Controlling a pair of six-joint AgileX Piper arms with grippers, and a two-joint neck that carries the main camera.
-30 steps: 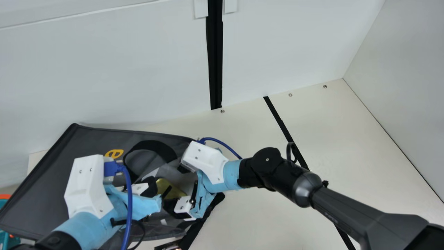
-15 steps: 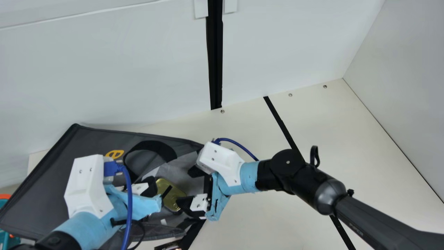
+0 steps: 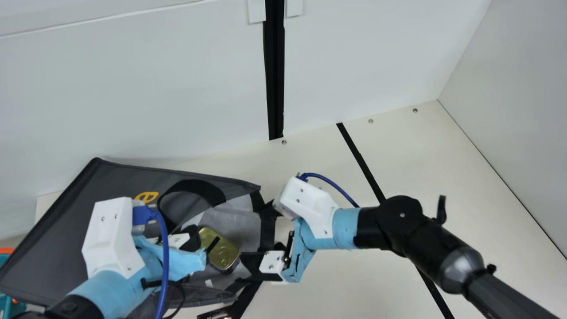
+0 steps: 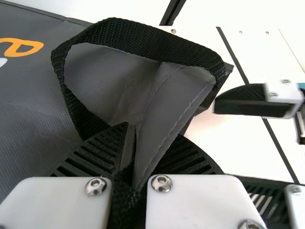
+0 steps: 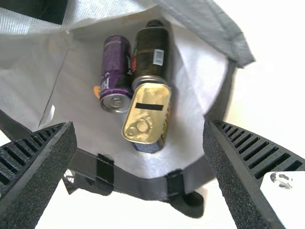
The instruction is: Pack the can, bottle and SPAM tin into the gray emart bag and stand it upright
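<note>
At the main view's lower left the gray bag (image 3: 57, 230) lies on its side, mouth facing right. My left gripper (image 3: 191, 243) is at the mouth's near part; in the left wrist view my left gripper (image 4: 129, 148) is shut on the bag's edge and black handle strap (image 4: 143, 40). My right gripper (image 3: 255, 235) stands open at the mouth's rim. From the right wrist view, nothing is between the fingers of my right gripper (image 5: 139, 126); beyond them, inside the bag, lie the purple can (image 5: 115, 71), the dark bottle (image 5: 151, 55) and the gold-lidded SPAM tin (image 5: 147, 112), end-on to the bottle.
The white back wall (image 3: 155, 97) rises behind the bag. Black strips (image 3: 361, 164) cross the cream table (image 3: 345, 274). A teal and orange object (image 3: 8, 288) shows at the left edge, and a small dark item (image 3: 215, 314) is at the bottom edge.
My right gripper has backed away to the right, from around the tin to the bag's rim, uncovering more of the tin and the mouth. The left arm has kept still.
</note>
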